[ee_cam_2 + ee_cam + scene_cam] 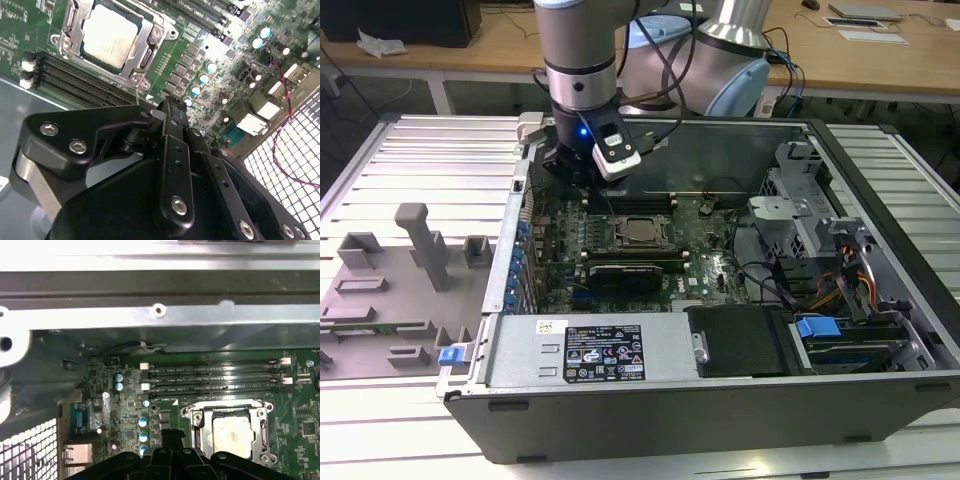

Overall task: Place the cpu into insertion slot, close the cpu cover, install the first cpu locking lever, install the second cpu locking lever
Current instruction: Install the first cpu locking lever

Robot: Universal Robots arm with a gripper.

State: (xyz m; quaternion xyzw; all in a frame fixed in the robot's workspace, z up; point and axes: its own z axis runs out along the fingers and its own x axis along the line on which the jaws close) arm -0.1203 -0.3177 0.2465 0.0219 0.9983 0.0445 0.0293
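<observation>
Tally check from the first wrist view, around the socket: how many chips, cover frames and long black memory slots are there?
silver-grey square cpu: 1
silvery metal cpu cover frame: 1
long black memory slots: 4
Total: 6
</observation>
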